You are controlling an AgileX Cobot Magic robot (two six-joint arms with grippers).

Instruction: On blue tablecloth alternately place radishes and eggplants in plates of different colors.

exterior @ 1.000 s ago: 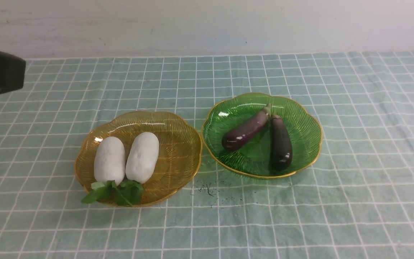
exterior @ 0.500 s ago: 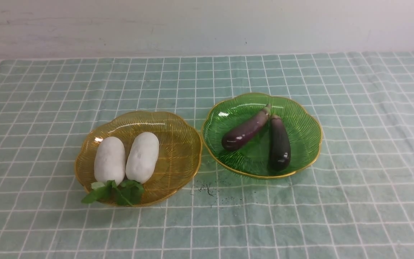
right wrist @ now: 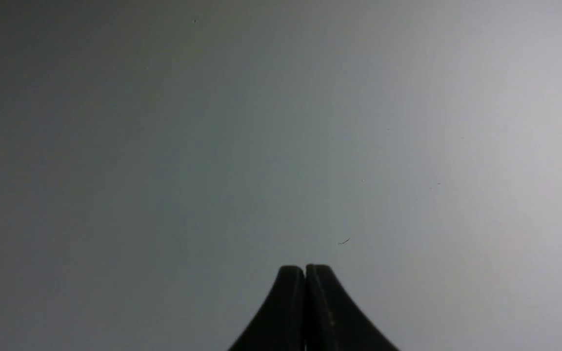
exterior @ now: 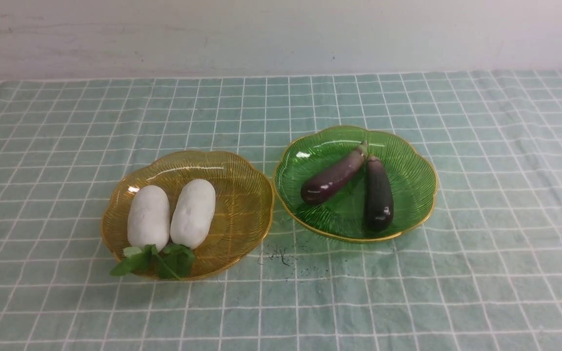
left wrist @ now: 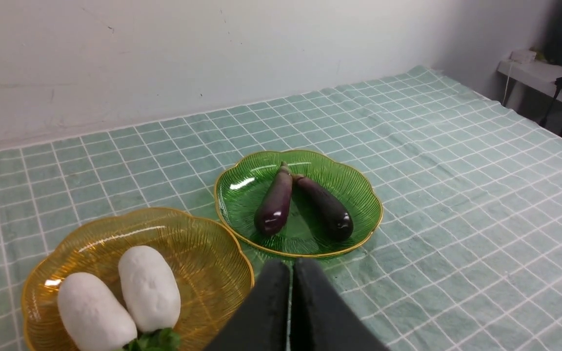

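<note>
Two white radishes lie side by side in the amber-yellow plate, green leaves toward the front. Two dark-purple eggplants lie in the green plate, stems touching at the back. Both plates rest on the blue tablecloth. Neither arm shows in the front view. In the left wrist view my left gripper is shut and empty, held back from the plates with radishes and eggplants. My right gripper is shut, empty, facing a blank grey surface.
A white wall runs behind the table's far edge. Small dark specks mark the cloth in front of the two plates. In the left wrist view a small side table stands past the table's far right corner.
The left arm, seen one second ago at the front view's left edge, has pulled out of that view. The nearer eggplant has shifted slightly toward the plate's middle.
</note>
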